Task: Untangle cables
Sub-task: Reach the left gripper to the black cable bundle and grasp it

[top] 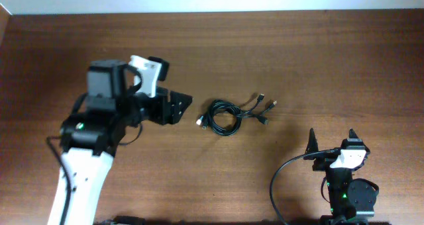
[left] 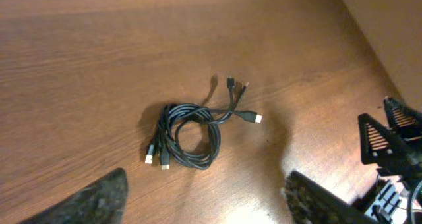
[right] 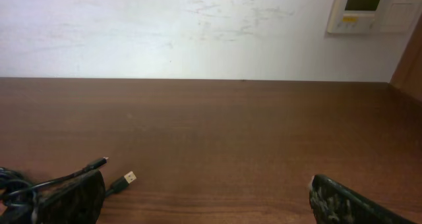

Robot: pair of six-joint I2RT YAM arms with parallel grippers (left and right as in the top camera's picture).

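Note:
The cables (top: 225, 114) lie as one small coiled black bundle in the middle of the wooden table, with plug ends fanning out to the right (top: 265, 106) and to the left (top: 201, 122). In the left wrist view the bundle (left: 188, 135) lies ahead of the fingers, with a silvery plug (left: 255, 118) pointing right. My left gripper (top: 180, 106) is open and empty, just left of the coil. My right gripper (top: 331, 140) is open and empty, near the front right, apart from the cables. In the right wrist view the plug ends (right: 126, 179) show at the lower left.
A thick black wire (top: 281, 179) loops from the right arm's base at the front edge. The right arm's gripper shows at the right edge of the left wrist view (left: 392, 141). A white wall with a panel (right: 369, 10) stands behind the table's far edge.

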